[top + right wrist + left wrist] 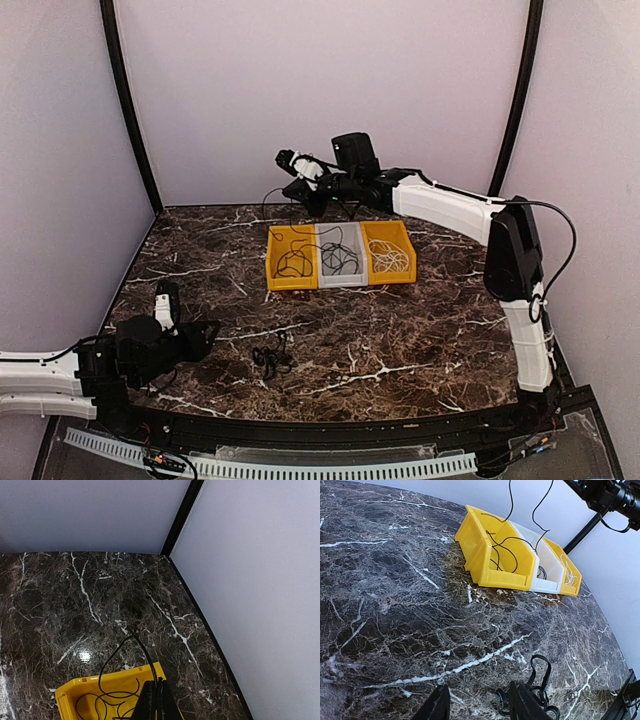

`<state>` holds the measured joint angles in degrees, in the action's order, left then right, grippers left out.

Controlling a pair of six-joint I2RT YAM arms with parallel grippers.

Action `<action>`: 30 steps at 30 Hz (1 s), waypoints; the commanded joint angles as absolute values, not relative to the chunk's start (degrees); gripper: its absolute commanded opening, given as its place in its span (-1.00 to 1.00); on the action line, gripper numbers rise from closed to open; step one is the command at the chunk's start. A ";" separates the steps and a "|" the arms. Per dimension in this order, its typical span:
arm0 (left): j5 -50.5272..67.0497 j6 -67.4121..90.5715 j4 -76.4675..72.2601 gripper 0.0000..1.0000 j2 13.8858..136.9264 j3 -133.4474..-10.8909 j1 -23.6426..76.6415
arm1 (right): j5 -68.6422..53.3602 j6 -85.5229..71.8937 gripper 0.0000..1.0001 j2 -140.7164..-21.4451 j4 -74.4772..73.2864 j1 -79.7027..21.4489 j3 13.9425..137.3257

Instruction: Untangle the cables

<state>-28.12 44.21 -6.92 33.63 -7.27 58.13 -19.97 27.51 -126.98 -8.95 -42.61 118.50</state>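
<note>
The right gripper (156,682), clenched on a thin black cable (116,655), hangs above the yellow plastic bin (70,692). In front of that bin, the left gripper (478,687) is released, just beside a black cable bundle (270,358).

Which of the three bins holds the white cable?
The yellow bin at the right end of the row holds the white cable; the grey middle bin and the far-left yellow bin hold black cables.

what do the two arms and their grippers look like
Both arms have smooth white link shells with black joint housings. The right arm carries a thin black wire looping past its elbow. The left arm ends in a black wrist. The left gripper and right gripper have slim black fingers.
</note>
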 commanded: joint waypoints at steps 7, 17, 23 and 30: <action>-28.85 44.61 -7.91 -0.16 34.19 -5.45 58.36 | -21.46 25.54 -1.00 -123.45 -5.53 -41.29 115.30; -29.77 44.33 -5.29 -0.16 30.66 -5.94 58.40 | -18.15 28.94 -1.00 -130.06 -14.75 -41.33 118.91; -30.63 44.28 -3.19 -0.16 27.76 -5.66 58.36 | -15.27 29.92 -1.00 -133.88 -20.56 -41.35 121.12; -30.60 44.68 -4.14 -0.16 27.97 -5.11 58.36 | -14.80 32.04 -0.97 -136.74 -26.99 -41.84 125.00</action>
